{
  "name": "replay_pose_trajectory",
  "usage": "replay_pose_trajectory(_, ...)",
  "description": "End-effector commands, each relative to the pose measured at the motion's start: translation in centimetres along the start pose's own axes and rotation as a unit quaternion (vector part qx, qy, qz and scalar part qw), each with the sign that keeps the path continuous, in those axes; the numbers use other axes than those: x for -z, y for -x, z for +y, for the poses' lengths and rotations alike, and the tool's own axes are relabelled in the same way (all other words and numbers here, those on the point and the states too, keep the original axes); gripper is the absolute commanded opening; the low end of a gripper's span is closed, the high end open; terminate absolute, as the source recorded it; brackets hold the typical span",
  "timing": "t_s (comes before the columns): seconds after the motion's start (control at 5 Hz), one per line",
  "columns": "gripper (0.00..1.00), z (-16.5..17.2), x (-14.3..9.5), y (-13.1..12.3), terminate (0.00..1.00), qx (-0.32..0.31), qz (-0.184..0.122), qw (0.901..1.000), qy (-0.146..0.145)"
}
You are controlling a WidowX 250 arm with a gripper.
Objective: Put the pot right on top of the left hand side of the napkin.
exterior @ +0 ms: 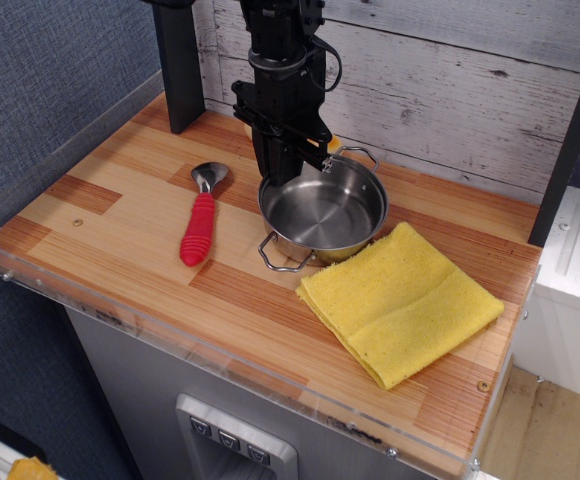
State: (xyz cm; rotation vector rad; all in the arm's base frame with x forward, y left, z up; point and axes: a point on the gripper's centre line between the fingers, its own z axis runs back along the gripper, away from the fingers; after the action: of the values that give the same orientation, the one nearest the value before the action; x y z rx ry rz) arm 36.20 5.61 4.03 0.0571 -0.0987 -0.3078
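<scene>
observation.image is the only view here, so everything comes from it. The gripper comes down from the back edge of the table and looks clamped on the far-left rim of the pot, one finger inside the bowl and one outside as far as I can tell, though the contact spot is dark and partly hidden. The pot sits near the middle of the table, a bit toward the back edge; whether it's lifted or dragging on the wood I can't tell. Its near rim just overlaps the back-left corner of the napkin, which is spread toward the front-right corner of the table. The spoon lies off toward the left edge, well out of the way, and something small and yellowish peeks out behind the gripper. How I'd do this step: get the pot clear of the cloth before moving sideways, since a dragged base would likely bunch that fuzzy edge up. Then carry it toward the front-right just enough that the whole base lands on the napkin's left half, and lower it flat. A rim grip might let the pot tip, so go slow.
</scene>
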Motion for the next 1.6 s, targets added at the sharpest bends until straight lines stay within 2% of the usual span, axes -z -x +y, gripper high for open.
replay_pose_trajectory(0.0, 0.0, 1.1, -2.9, -0.4, 0.0, -0.007, -0.056, 0.9983, -0.017)
replay_pose_trajectory(0.2, 0.0, 1.2, -5.8, -1.3, 0.0, -0.007, -0.107, 0.9939, -0.022)
replay_pose_trajectory(0.4, 0.0, 1.0, -7.4, -1.7, 0.0, -0.003, -0.132, 0.9908, -0.03)
replay_pose_trajectory(0.6, 0.0, 0.5, -8.2, -1.8, 0.0, 0.006, -0.138, 0.9899, -0.035)
replay_pose_trajectory(1.0, 0.0, -1.0, -6.9, -1.6, 0.0, 0.025, -0.122, 0.9921, -0.013)
replay_pose_trajectory(1.2, 0.0, -5.3, -5.3, -4.7, 0.0, 0.043, -0.12, 0.9918, 0.001)
replay_pose_trajectory(1.4, 0.0, -5.4, -5.4, -2.6, 0.0, 0.07, -0.116, 0.9907, 0.013)
